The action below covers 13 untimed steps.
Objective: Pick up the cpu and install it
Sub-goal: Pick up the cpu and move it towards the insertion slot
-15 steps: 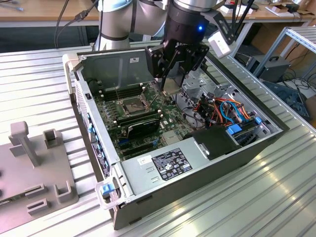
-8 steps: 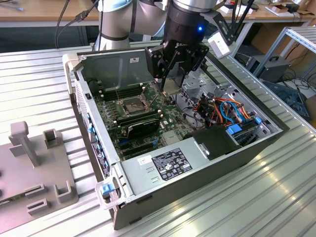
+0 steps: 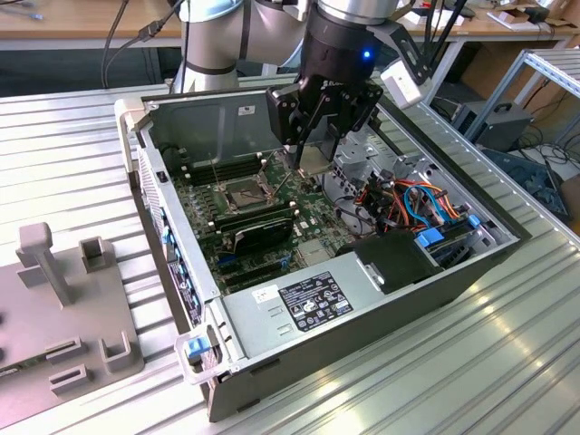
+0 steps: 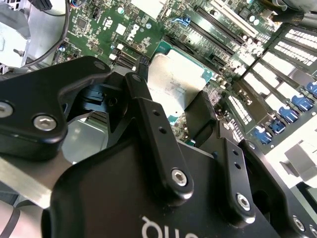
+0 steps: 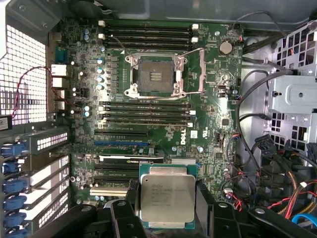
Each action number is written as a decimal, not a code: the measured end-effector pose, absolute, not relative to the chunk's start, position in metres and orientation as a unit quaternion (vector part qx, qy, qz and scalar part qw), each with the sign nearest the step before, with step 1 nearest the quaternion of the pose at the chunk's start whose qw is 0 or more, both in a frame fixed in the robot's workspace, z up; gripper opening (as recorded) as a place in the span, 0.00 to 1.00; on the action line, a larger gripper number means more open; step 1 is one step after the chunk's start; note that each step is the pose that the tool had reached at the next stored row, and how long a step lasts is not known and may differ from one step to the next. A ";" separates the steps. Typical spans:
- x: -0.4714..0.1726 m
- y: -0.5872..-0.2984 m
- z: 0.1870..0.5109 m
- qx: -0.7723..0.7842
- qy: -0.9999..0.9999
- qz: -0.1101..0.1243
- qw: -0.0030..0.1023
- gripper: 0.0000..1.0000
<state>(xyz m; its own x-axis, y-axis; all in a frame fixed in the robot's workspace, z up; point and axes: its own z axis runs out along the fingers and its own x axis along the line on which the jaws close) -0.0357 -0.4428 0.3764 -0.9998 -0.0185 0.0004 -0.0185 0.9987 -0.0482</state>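
- Above the green motherboard [image 5: 208, 99], inside the open computer case [image 3: 381, 340] on the ribbed desk [image 3: 72, 136], the pincer [image 3: 314, 156] pinches the cpu [image 5: 167, 198] by two opposite edges, metal top up.
- Cpu hangs clear of the board, well apart from the socket [image 5: 156, 74]; socket frame looks swung open, contact field bare.
- Judged step: carrying cpu to socket, not seated yet.
- To do it well, probably: keep chip flat, square its edges to the socket, match orientation, lower straight, no sideways slide, no force; contacts look fragile.
- Cables [image 3: 417, 204] lie near, on the exterior view's right; stay off them.
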 end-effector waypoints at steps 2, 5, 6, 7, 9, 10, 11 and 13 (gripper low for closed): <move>-0.036 -0.442 0.373 -0.009 1.000 -0.024 0.000 0.55; -0.037 -0.437 0.369 -0.009 1.000 -0.024 0.000 0.55; -0.037 -0.436 0.368 -0.009 1.000 -0.024 0.001 0.55; -0.037 -0.434 0.367 -0.009 1.000 -0.024 0.001 0.55; -0.038 -0.431 0.365 -0.009 1.000 -0.024 0.001 0.55; -0.039 -0.430 0.365 -0.009 1.000 -0.024 0.001 0.55; -0.039 -0.427 0.364 -0.009 1.000 -0.024 0.001 0.55; -0.040 -0.422 0.362 -0.009 1.000 -0.024 0.001 0.55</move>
